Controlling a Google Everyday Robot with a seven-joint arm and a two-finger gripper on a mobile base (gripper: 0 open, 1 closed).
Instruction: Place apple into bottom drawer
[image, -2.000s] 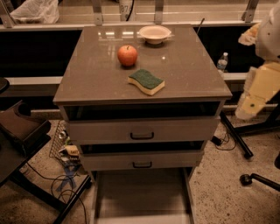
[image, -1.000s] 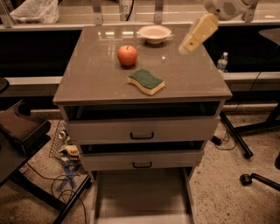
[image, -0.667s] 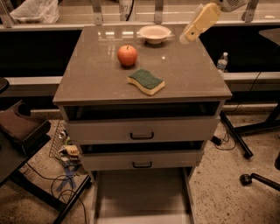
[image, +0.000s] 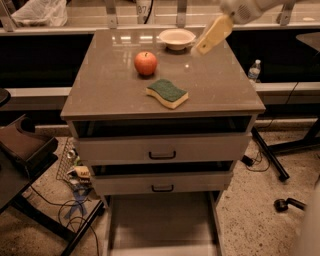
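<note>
Apple (image: 145, 63) sits on the cabinet top (image: 107, 92), upright w/ stem up, towards the back and a bit left of center. Not in any drawer. Nothing is touching it.

Only one camera view, so here goes:

- Sponge (image: 167, 93), green top and yellow underside, lies flat near the apple, to its front-right and closer to the front edge. The two are apart.
- White bowl (image: 176, 38) at the back edge of the top, behind and right of the apple.
- Gripper (image: 205, 44) is up in the air at the back right, a cream-colored piece angled down-left, its tip just beside the bowl's right rim as seen from here. Arm (image: 245, 9) comes in from the top right corner. Can't tell if the gripper is open or closed, and it doesn't look like it's carrying anything. It's well apart from the apple.
- Bottom drawer (image: 160, 220) is pulled out towards the camera, grey flat floor w/ low sides.
- The two upper drawers have black handles, top drawer (image: 162, 149) and middle drawer (image: 162, 184), w/ a dark gap above each front.
- Water bottle (image: 254, 70) stands on the ledge right of the cabinet.
- Cables (image: 75, 202) are tangled on the floor at left, and a plastic bag (image: 40, 12) is on the back counter, top left.
</note>
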